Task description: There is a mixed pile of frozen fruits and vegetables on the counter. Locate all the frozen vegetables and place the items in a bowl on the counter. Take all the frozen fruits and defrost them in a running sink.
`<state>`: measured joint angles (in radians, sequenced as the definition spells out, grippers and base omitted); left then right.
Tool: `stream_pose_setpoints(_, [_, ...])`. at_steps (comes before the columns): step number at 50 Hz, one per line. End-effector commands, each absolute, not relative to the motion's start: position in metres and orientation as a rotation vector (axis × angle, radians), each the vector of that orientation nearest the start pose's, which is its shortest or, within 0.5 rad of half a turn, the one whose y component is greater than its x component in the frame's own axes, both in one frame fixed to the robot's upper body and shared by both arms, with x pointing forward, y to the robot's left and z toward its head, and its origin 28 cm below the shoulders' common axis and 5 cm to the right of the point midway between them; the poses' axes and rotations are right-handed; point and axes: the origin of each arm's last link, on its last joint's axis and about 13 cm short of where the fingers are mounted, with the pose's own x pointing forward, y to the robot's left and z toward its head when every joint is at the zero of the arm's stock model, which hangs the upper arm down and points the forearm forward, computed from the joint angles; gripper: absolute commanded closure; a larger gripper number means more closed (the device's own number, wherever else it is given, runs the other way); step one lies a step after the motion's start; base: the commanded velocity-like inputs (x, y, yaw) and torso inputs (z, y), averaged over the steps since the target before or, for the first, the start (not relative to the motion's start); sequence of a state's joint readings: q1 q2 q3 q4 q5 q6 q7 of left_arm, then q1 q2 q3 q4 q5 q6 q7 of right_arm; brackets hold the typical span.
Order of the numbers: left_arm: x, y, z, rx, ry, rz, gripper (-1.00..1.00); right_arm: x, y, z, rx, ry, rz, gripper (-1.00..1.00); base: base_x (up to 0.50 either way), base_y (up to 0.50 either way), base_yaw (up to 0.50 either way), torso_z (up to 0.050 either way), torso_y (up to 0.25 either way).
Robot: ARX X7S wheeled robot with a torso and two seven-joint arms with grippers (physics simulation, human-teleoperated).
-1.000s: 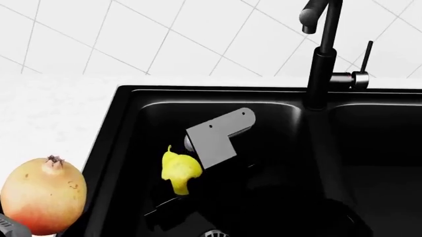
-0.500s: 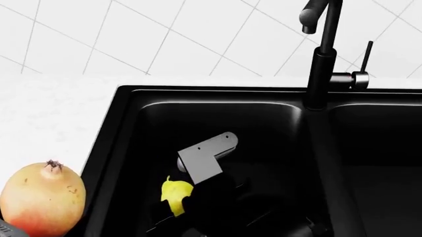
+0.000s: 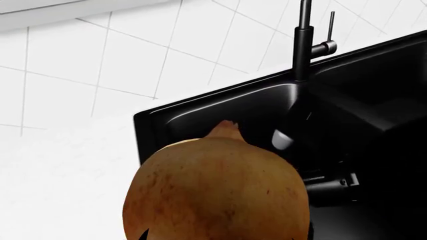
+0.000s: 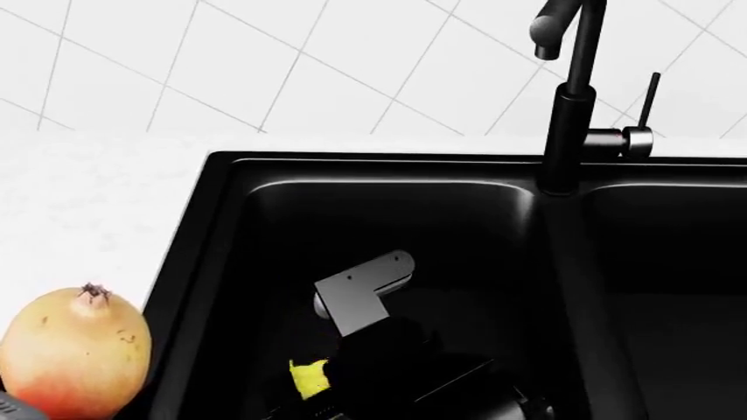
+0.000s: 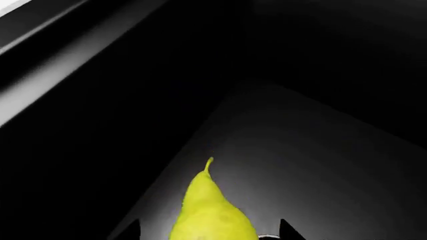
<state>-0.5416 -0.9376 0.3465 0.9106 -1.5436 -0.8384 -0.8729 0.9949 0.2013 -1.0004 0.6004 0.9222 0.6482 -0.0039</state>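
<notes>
Yellow pear [image 5: 212,215] released by R tool [image 5: 210,231] low in sink [image 4: 222,227], L tool grips pomegranate [image 4: 73,352].

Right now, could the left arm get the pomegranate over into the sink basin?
Probably yes. The pomegranate sits in the left gripper's jaws beside the sink rim, with nothing between; the right arm, its gripper open around the pear, occupies the basin's lower part.

Head camera overlooks sink [image 4: 222,262]; wrist cameras close, both sharing basin.
</notes>
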Motion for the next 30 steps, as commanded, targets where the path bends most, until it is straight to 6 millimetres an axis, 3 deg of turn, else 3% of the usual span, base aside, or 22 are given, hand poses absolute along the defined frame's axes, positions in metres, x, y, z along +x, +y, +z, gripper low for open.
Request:
stream_pose_setpoints(1, [0.152, 0.228, 0.207, 0.153, 0.192, -0.34, 1.0, 0.338, -0.048, 0.088, -0.148, 0.637, 0.613, -1.0, 0.0, 0.0, 0.0, 0.0, 0.0])
stream_pose_setpoints(9, [0.153, 0.227, 0.208, 0.151, 0.188, -0.344, 1.0, 0.323, -0.055, 0.105, -0.158, 0.56, 0.604, -1.0, 0.0, 0.0, 0.0, 0.0, 0.0])
stream_pose_setpoints(16, [0.159, 0.224, 0.209, 0.151, 0.184, -0.356, 1.0, 0.299, -0.067, 0.145, -0.126, 0.384, 0.509, -1.0, 0.0, 0.0, 0.0, 0.001, 0.001])
stream_pose_setpoints(24, [0.164, 0.218, 0.21, 0.152, 0.174, -0.379, 1.0, 0.268, -0.085, 0.174, -0.12, 0.272, 0.424, -1.0, 0.0, 0.0, 0.0, 0.0, 0.0])
stream_pose_setpoints(30, [0.169, 0.214, 0.214, 0.154, 0.168, -0.397, 1.0, 0.251, -0.096, 0.18, -0.113, 0.239, 0.375, -1.0, 0.0, 0.0, 0.0, 0.0, 0.0])
